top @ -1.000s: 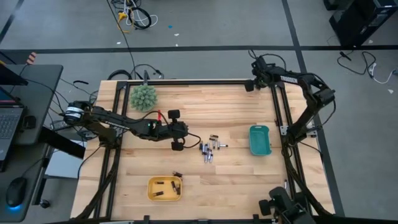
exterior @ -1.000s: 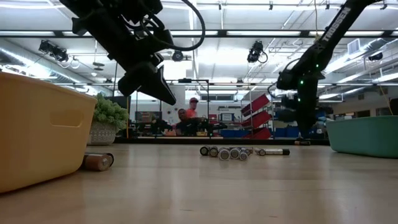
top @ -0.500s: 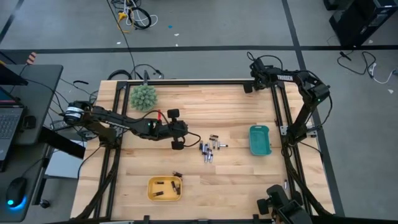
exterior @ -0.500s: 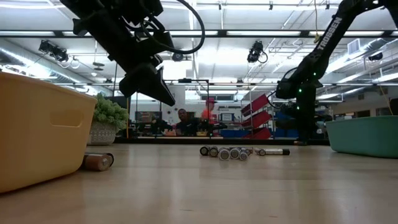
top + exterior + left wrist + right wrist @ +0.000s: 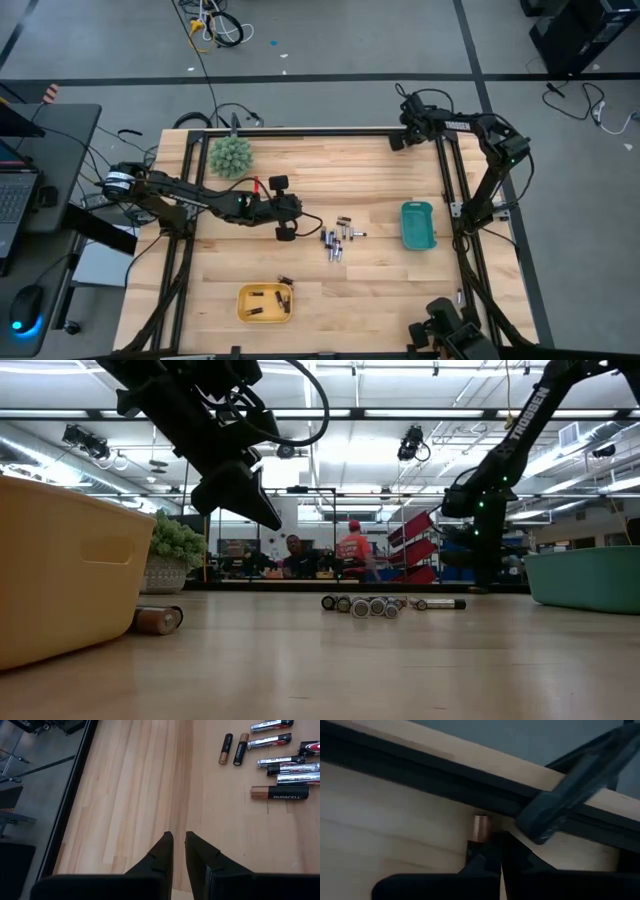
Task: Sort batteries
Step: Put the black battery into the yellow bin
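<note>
The left gripper (image 5: 179,851) hangs above the wood of the table (image 5: 380,180), a little to the left of the middle. Its two dark fingers (image 5: 161,855) are almost together, with only a thin gap between them, and they hold nothing. In the low view the left gripper (image 5: 245,495) is up in the air, well clear of the table top.

The batteries (image 5: 338,240) lie in a small bunch near the middle of the table, just to the right of the left gripper. In the left wrist view you can see them well: some are black with a copper end and some are silver (image 5: 272,760). They lie flat, side by side, and some touch each other.

The right gripper (image 5: 397,140) is far away at the back right corner of the table, next to the black frame (image 5: 445,170). Its fingers (image 5: 492,855) are shut on nothing, and a copper-coloured battery (image 5: 480,829) is just past the tips.

A yellow tray (image 5: 264,303) sits near the front edge with a few batteries inside. One more battery (image 5: 158,620) lies on the table just beside it. A teal tray (image 5: 417,224) sits on the right side. A spiky green ball (image 5: 231,156) sits at the back left.

A person in an orange top (image 5: 352,550) is in the room behind the table.
</note>
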{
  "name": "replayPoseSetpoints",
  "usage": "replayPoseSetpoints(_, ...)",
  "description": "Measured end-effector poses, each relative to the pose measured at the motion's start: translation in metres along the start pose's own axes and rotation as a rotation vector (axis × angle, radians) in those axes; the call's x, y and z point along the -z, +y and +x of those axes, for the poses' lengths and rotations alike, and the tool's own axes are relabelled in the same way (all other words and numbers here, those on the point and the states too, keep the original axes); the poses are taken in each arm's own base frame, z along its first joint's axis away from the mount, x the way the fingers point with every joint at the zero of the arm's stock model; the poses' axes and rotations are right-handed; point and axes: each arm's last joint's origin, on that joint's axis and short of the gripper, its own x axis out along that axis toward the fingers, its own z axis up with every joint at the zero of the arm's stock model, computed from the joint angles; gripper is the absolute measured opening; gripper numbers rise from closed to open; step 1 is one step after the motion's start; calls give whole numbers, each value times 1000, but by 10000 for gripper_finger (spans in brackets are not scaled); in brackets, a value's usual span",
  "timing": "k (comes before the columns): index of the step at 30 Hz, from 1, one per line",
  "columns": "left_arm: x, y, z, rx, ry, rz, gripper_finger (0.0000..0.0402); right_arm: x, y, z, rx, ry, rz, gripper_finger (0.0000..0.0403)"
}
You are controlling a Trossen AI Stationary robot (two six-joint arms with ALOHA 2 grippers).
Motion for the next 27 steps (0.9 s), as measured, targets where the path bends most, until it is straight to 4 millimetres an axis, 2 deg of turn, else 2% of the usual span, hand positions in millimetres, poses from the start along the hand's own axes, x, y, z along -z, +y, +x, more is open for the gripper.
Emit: replayPoseSetpoints(27, 0, 0, 0, 1, 2, -18, 44, -1, 11, -2, -71, -23, -47, 0)
